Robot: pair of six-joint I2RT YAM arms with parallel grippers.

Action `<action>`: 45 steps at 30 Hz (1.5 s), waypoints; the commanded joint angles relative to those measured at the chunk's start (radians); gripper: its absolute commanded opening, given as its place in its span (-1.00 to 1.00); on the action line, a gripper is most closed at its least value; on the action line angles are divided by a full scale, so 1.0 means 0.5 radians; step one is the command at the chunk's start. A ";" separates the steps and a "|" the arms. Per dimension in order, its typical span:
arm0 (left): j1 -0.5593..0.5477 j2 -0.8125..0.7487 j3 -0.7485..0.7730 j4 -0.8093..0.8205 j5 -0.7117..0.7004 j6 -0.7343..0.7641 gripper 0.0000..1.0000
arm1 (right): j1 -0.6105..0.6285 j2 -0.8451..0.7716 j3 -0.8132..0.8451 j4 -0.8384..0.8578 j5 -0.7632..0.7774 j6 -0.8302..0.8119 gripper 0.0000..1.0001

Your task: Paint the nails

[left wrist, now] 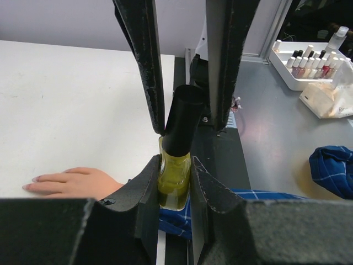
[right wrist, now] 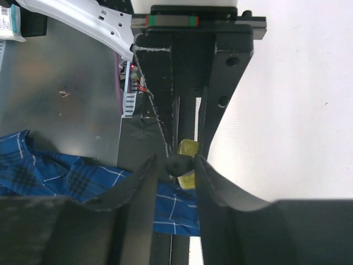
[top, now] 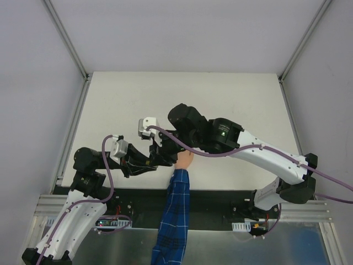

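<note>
We see both arms meet over the middle of the near edge of the worktop [top: 220,94]. Bare white surface runs from there to the far edge and both far corners. One mannequin hand [left wrist: 77,183] lies flat at that near edge. Its long axis runs near to far, its fingers point toward the far edge, and its plaid sleeve [top: 175,215] hangs off the near edge. Two of the nails [left wrist: 36,179] show, apart from both grippers. The left gripper [left wrist: 175,175] pinches the one bottle [left wrist: 174,187] beside the wrist. The right gripper [right wrist: 175,163] closely flanks its black cap [left wrist: 182,118]; we cannot tell whether it presses.
</note>
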 commanded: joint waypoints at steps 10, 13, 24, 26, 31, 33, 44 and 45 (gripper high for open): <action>-0.002 -0.012 0.000 0.142 0.042 -0.002 -1.00 | -0.009 0.108 0.108 -0.136 -0.061 -0.019 -0.99; -0.002 -0.049 0.013 0.032 -0.050 0.072 -1.00 | -0.006 0.066 -0.039 -0.032 0.049 0.094 -0.99; 0.001 -0.255 0.059 -0.294 -0.768 0.385 -1.00 | 0.556 0.231 -0.089 -0.054 2.722 1.666 -0.99; 0.001 -0.255 0.049 -0.291 -0.747 0.373 -1.00 | 0.562 0.246 -0.064 -0.031 2.759 1.659 -0.99; 0.001 -0.252 0.043 -0.282 -0.661 0.360 -1.00 | 0.562 0.176 -0.147 0.119 2.643 1.565 -0.96; 0.001 -0.239 0.046 -0.282 -0.630 0.348 -1.00 | 0.559 0.142 -0.126 0.134 2.606 1.405 -0.50; 0.001 -0.089 0.080 -0.202 -0.397 0.137 -1.00 | 0.381 -0.287 -0.220 0.171 1.174 0.384 0.54; 0.001 -0.068 0.092 -0.175 -0.385 0.057 -1.00 | 0.375 -0.324 -0.248 0.174 1.072 0.316 0.55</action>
